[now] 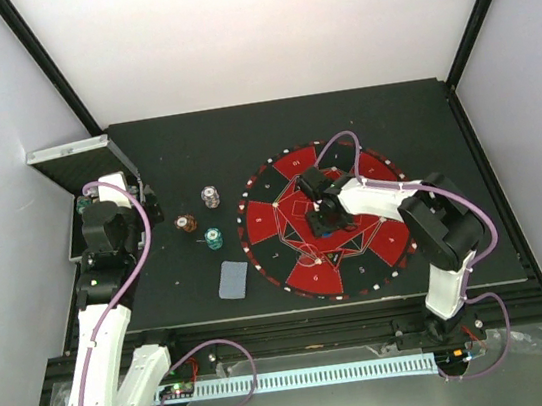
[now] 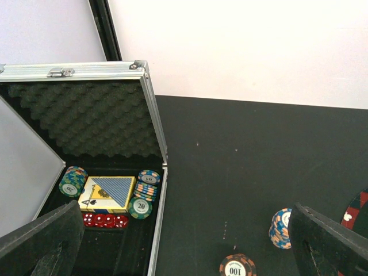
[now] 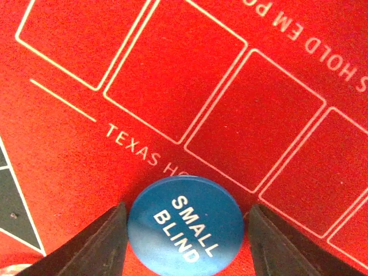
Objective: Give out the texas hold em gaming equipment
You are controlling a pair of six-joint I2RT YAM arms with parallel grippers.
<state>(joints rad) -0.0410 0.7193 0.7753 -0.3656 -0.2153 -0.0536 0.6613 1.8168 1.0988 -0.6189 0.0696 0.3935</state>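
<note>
Bright, even overhead light; white walls (image 1: 256, 23) overexposed; shadows faint; right wrist close-up slightly soft.

You see the blue disc (image 3: 185, 226) only in part: the right wrist view's bottom edge cuts it, and it covers the words printed on the mat (image 3: 172, 69) after "TEXAS HO". Whether the fingers (image 3: 92, 247) press it is unclear. From above, the right gripper (image 1: 332, 217) hides it, and the chips (image 1: 211, 196) are too small to read.
</note>
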